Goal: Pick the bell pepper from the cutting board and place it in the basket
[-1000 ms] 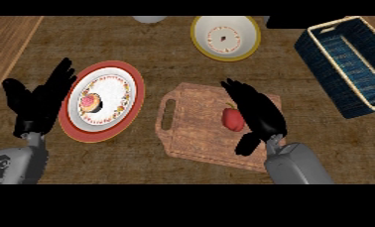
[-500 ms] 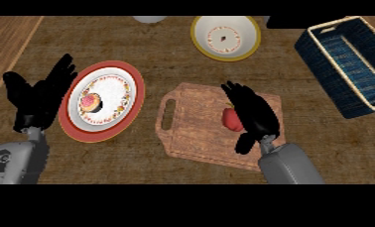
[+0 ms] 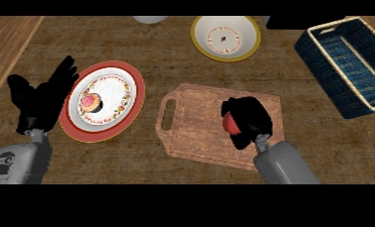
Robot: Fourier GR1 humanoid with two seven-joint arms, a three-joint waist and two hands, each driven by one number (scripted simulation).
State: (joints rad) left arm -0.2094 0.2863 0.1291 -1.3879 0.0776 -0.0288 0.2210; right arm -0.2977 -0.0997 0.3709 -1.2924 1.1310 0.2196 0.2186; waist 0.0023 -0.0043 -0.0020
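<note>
The red bell pepper (image 3: 229, 122) sits on the wooden cutting board (image 3: 198, 127) with the right hand (image 3: 250, 118) curled round it, so only a sliver shows. The dark blue basket (image 3: 333, 72) is well off to the right. Left hand (image 3: 42, 99) rests with fingers spread beside the red-rimmed plate (image 3: 110, 97).

Most of the red bell pepper (image 3: 228, 121) was hidden under the curled black right hand (image 3: 249, 117). The dark blue woven basket (image 3: 333, 67) was cut by the right edge, a white object (image 3: 150, 19) by the top band.
</note>
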